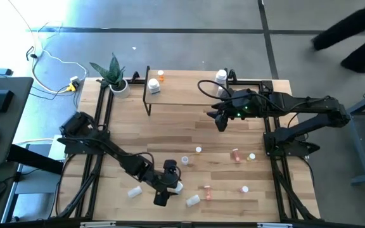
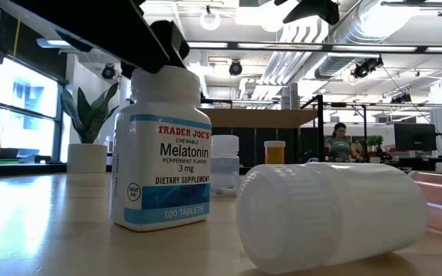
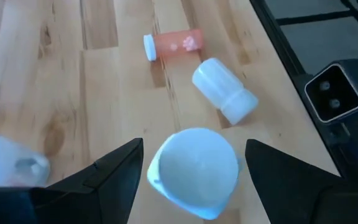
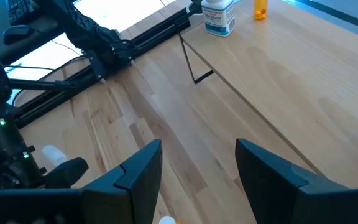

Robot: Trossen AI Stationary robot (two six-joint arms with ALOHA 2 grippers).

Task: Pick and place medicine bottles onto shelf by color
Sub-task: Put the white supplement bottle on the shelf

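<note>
My left gripper (image 3: 194, 149) is open near the table's near edge. Its two fingers stand on either side of an upright white bottle's cap (image 3: 194, 171), with small gaps showing. The low view shows this bottle (image 2: 159, 153) with a blue-and-white label, standing on its base. My right gripper (image 4: 199, 149) is open and holds nothing, hovering by the shelf's near edge (image 1: 220, 123). The shelf (image 1: 182, 95) carries three white bottles (image 1: 153, 87) (image 1: 221, 76) and an orange one (image 1: 161, 76).
A white bottle (image 3: 224, 90) and a pink one (image 3: 173, 45) lie on their sides close to my left gripper. More small bottles (image 1: 236, 154) are scattered mid-table. A potted plant (image 1: 114, 77) stands at the far left corner. A person's legs (image 1: 353, 38) pass beyond the table.
</note>
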